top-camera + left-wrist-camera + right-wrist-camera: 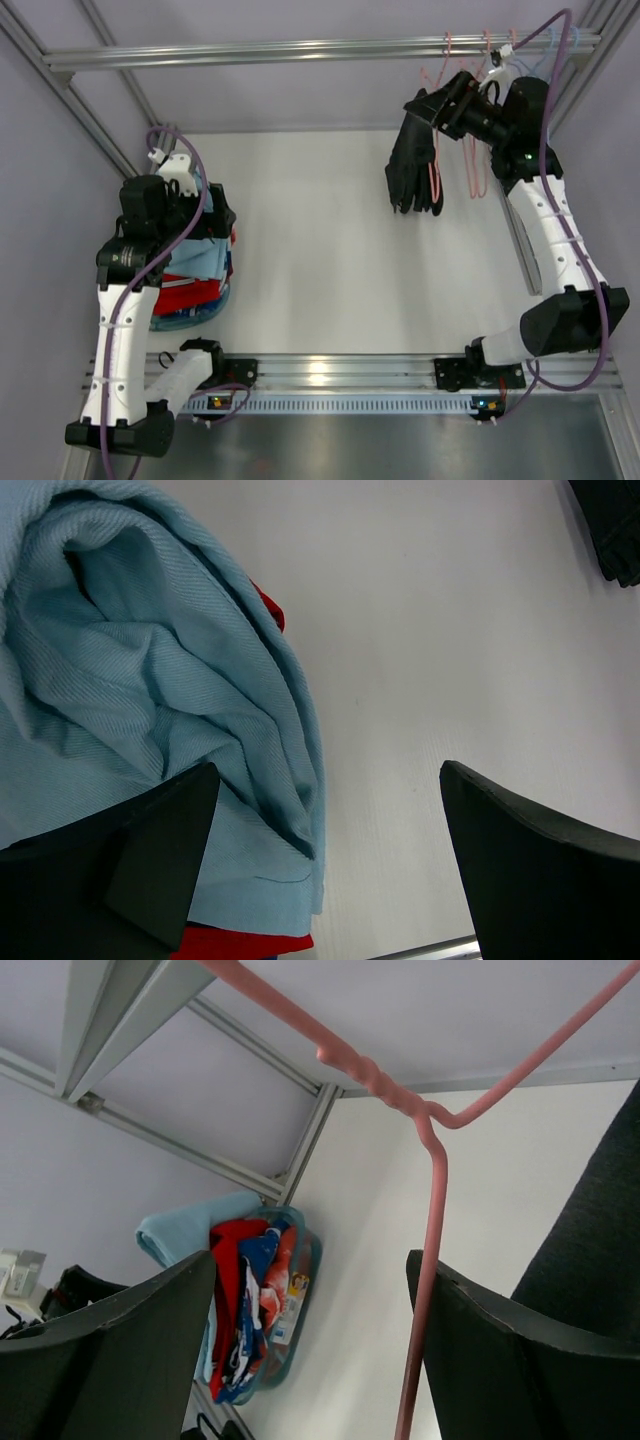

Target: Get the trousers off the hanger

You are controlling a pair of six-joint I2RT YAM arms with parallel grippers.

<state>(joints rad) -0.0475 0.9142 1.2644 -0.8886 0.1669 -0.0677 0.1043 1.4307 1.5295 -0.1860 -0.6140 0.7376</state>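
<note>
The trousers (412, 170) are hanging limp on the pink hanger (432, 1210), below the right end of the overhead rail (300, 50) and above the table (330, 260). The right gripper (312, 1290) is reaching up at the hanger with its fingers spread apart. The hanger's wire is passing between them, close to one finger. The left gripper (330, 820) is hovering, spread wide, over the light blue cloth (150, 660) and gripping nothing.

White table (330, 250), clothes-filled basket (306, 1272) at its left side.
</note>
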